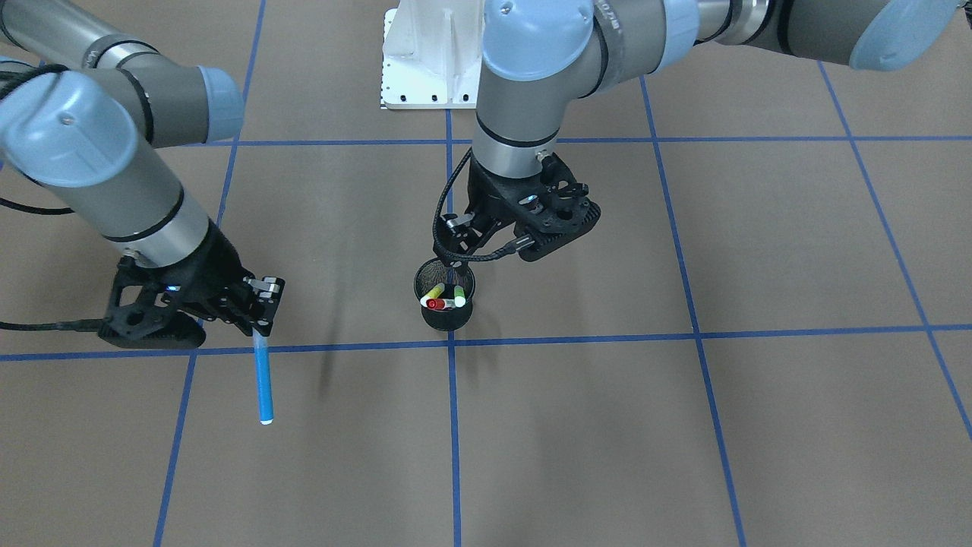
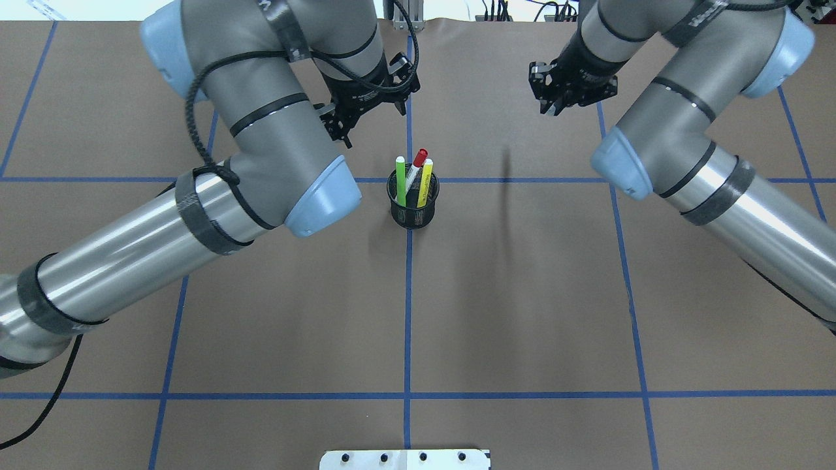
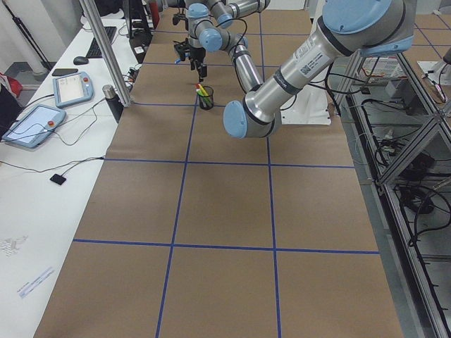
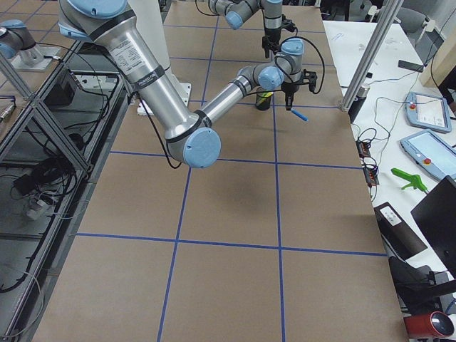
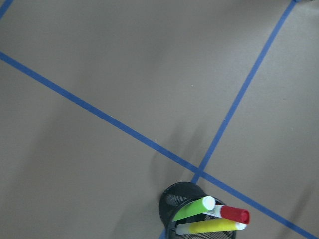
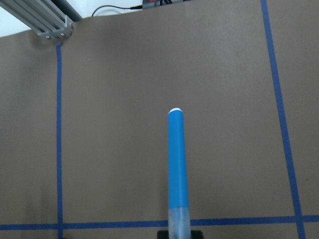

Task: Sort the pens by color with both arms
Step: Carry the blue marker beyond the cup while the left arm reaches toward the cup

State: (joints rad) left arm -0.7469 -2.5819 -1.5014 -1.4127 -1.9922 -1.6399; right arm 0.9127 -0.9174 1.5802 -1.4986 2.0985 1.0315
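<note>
On the robot's right side of the brown paper-covered table (image 1: 607, 425) marked with blue tape lines, the right gripper (image 1: 260, 323) is clamped on the upper end of the slim blue pen (image 1: 263, 380), which slants strongly out from the jaws with its white-tipped free end pointing away from the robot. The pen's shadow lies apart from that tip, so the pen appears to be carried clear of the surface and well away from the small black mesh cup (image 1: 444, 313). The end grip leaves most of the barrel exposed beyond the fingers. The cup stands at the crossing of two tape lines in the centre, within reach of both arms. It holds the other three pens, leaning with their tops above the rim: the light green pen (image 2: 400, 179), the white-barrelled pen with a red cap (image 2: 417, 164) and the yellow pen (image 2: 425, 183). Their projecting tops are the only parts a gripper can take from above. The left gripper (image 1: 460, 257) hangs well above the cup and holds nothing; its wrist camera looks down at the three pen tops, a position consistent with lining up on one of them. Its jaws are wide open. Judged from this layout, one pen is out for sorting and three are not yet removed
</note>
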